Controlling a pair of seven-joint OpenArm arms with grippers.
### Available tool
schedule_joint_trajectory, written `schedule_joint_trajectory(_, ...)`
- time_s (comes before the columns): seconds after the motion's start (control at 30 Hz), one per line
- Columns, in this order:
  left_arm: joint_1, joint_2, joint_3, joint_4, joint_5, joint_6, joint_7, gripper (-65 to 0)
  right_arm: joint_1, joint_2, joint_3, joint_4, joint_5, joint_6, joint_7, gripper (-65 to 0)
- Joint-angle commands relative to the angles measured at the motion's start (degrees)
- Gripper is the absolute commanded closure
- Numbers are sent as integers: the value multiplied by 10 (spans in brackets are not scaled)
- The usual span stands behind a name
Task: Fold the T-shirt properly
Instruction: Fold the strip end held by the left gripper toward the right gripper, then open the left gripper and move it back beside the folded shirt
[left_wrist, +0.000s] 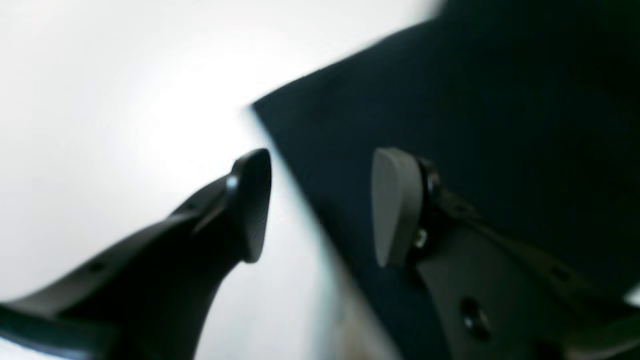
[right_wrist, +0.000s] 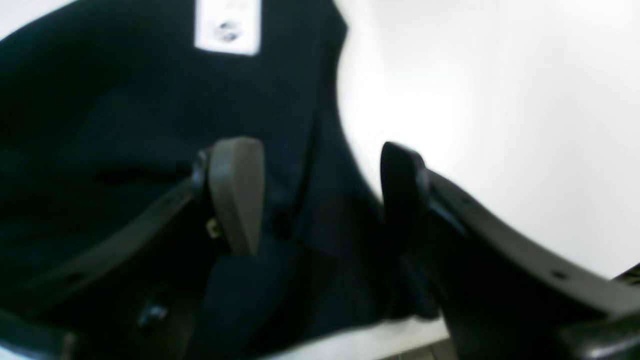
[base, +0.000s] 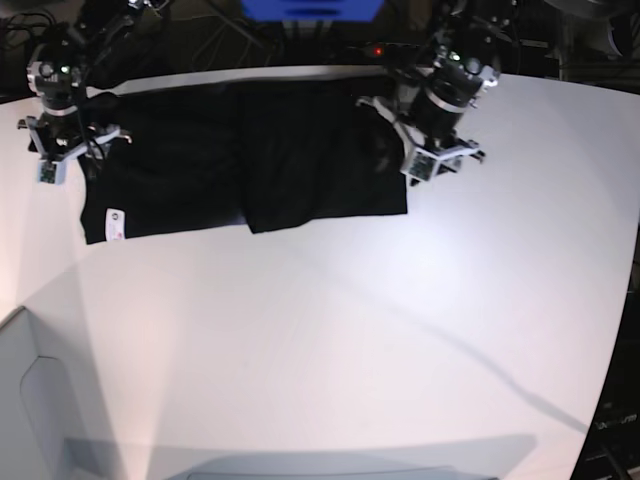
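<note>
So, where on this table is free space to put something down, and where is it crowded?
The white table is bare across the whole near half, below the T-shirt, and on the side beyond the left gripper. The far strip is crowded: the shirt lies there, with the right gripper at its other end, both with jaws apart.

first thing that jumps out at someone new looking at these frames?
The black T-shirt spread flat across the far side of the bright white table, with a small white label at its near corner on the base view's left. Then the two arms at its ends: the right gripper over that left edge, the left gripper over the opposite edge, both with jaws apart and holding nothing.
</note>
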Motion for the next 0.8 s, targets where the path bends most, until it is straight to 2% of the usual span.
schedule_joint_trajectory(0.0, 7, -1, -21, 10, -19, -2, -14, -316, 8, 9, 2, 7, 8, 7, 13, -389)
schedule_joint_trajectory(0.17, 9, -1, -127, -19, -132, -2, -8, -316, 35, 29, 2, -42, 7, 7, 13, -401)
schedule_joint_trajectory(0.3, 7, -5, -149, -58, -185, -2, -8, -317, 45, 52, 2, -96, 7, 7, 14, -417)
schedule_joint_trajectory(0.43, -1, -1, -147, -95, -192, -2, -12, -317, 57, 74, 2, -134, 7, 7, 15, -419)
schedule_joint_trajectory(0.77, -18, 0, -146, -115, -190, -2, -8, -317, 55, 81, -8, -177, 7, 7, 17, -416)
